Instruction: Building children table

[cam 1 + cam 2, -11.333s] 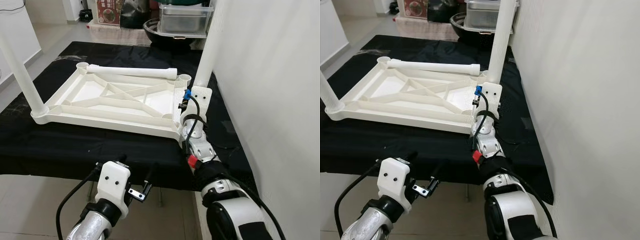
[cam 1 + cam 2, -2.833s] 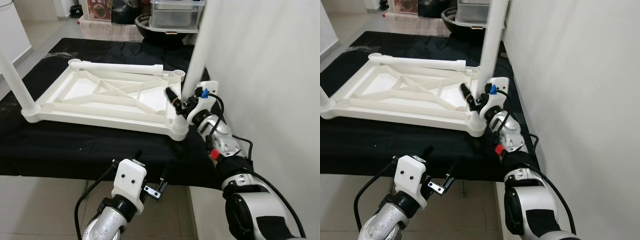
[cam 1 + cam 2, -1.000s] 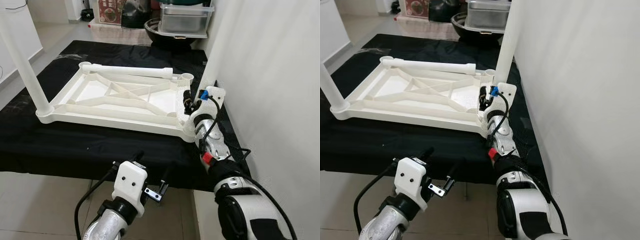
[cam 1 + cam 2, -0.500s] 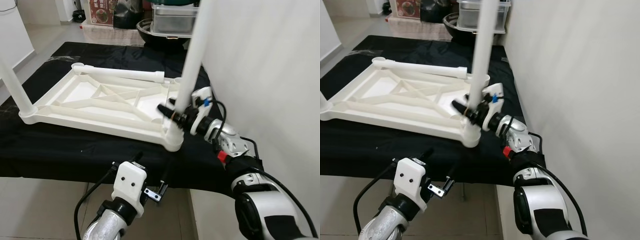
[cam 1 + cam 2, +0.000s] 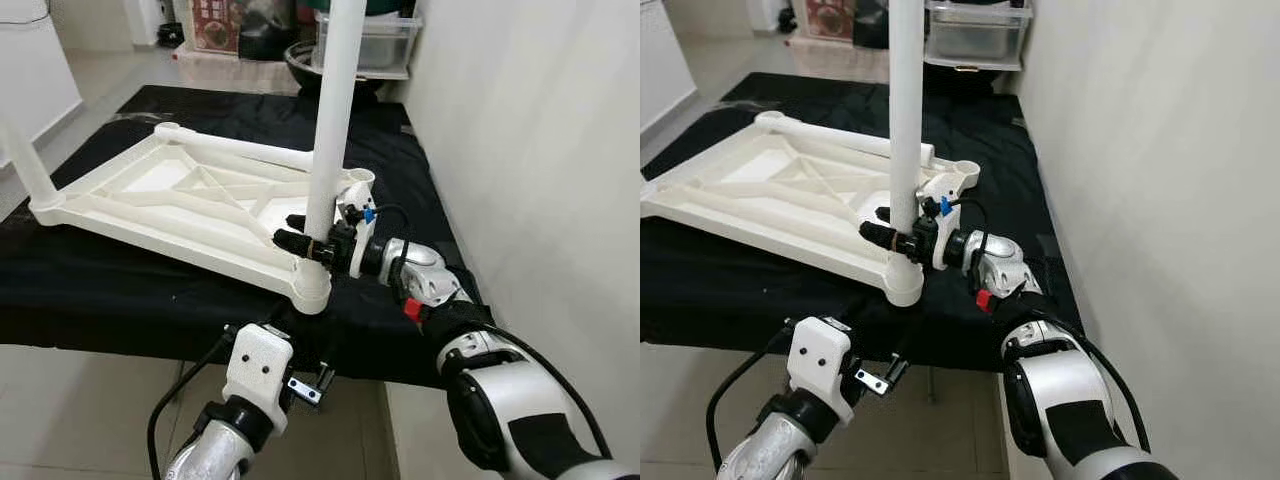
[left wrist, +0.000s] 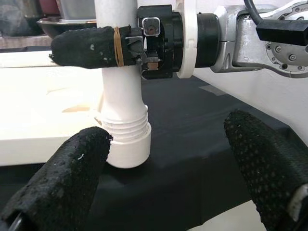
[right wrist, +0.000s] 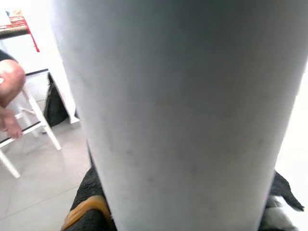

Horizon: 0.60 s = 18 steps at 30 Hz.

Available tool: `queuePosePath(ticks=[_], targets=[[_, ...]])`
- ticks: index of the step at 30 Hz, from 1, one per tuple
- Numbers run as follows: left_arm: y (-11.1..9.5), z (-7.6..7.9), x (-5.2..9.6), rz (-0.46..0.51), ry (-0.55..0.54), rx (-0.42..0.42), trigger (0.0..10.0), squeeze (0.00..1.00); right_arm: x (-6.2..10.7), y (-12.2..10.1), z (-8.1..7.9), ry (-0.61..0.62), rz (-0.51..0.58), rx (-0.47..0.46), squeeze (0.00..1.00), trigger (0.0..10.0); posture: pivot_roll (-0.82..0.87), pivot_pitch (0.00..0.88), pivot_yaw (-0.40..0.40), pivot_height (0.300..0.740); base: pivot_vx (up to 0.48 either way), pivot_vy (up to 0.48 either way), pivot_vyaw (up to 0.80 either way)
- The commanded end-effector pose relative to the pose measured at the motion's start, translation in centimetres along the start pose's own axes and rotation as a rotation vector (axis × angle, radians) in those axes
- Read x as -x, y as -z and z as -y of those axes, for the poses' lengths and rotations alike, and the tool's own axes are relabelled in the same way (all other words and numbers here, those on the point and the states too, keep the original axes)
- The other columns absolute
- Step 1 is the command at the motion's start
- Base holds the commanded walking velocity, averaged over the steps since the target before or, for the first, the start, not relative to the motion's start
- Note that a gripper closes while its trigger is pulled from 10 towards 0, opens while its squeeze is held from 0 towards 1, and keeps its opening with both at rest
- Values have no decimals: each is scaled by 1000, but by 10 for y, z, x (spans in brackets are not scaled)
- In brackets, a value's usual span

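The white table top (image 5: 170, 205) lies upside down on the black cloth (image 5: 120, 290), one leg (image 5: 25, 165) standing at its near-left corner. The left gripper (image 5: 300, 375) hovers low at the near edge, fingers (image 6: 62, 187) spread. At the near-right corner an upright leg (image 5: 333, 110) sits in its socket (image 5: 312, 285), pinched just above it by the right gripper (image 5: 305, 238).
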<state>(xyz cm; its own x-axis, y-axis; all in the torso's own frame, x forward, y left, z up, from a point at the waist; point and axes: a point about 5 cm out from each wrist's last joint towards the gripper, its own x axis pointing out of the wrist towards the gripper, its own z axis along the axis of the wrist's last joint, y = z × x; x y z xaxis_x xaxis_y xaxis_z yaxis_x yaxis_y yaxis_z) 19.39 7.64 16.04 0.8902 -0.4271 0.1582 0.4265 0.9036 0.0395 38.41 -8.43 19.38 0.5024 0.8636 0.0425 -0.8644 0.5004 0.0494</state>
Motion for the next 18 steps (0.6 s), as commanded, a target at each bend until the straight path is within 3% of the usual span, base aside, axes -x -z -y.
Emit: queuePosePath(ticks=[1, 2, 4, 5, 6, 7, 9, 10, 11, 13, 18], targets=[[3, 2, 1, -19, 5, 0, 10000, 0, 6, -2, 11, 121, 26, -30, 0, 0, 114, 78, -97, 740, 0, 0, 0], [3, 2, 1, -19, 5, 0, 10000, 0, 6, -2, 11, 121, 26, -30, 0, 0, 114, 78, -97, 740, 0, 0, 0], [3, 2, 2, -19, 5, 0, 10000, 0, 16, 10, 29, 478, -41, -9, 0, 0, 111, 74, -95, 740, 0, 0, 0], [3, 2, 2, -19, 5, 0, 10000, 0, 16, 10, 29, 478, -41, -9, 0, 0, 111, 74, -95, 740, 0, 0, 0], [4, 2, 2, -20, 6, 0, 10000, 0, 25, 18, 37, 687, -56, -32, 0, 0, 110, 73, -95, 740, 0, 0, 0], [4, 2, 2, -20, 6, 0, 10000, 0, 25, 18, 37, 687, -56, -32, 0, 0, 110, 73, -95, 740, 0, 0, 0], [4, 2, 2, -21, 9, 0, 10000, 0, 49, 31, 49, 1102, -89, -42, 0, 0, 109, 69, -92, 740, 0, 0, 0], [4, 2, 2, -22, 10, 0, 10000, 0, 58, 36, 51, 1232, -89, -68, 0, 0, 109, 69, -92, 740, 0, 0, 0], [4, 2, 2, -22, 10, 0, 10000, 0, 58, 36, 51, 1232, -89, -68, 0, 0, 109, 69, -92, 740, 0, 0, 0], [4, 2, 2, -22, 10, -1, 10000, 0, 65, 40, 46, 1397, -69, -88, 0, 0, 113, 68, -96, 740, 0, 0, 0], [4, 2, 2, -22, 10, -3, 10000, 0, 57, 42, 37, 1444, -55, -103, 0, 0, 114, 67, -93, 740, 0, 0, 0]])
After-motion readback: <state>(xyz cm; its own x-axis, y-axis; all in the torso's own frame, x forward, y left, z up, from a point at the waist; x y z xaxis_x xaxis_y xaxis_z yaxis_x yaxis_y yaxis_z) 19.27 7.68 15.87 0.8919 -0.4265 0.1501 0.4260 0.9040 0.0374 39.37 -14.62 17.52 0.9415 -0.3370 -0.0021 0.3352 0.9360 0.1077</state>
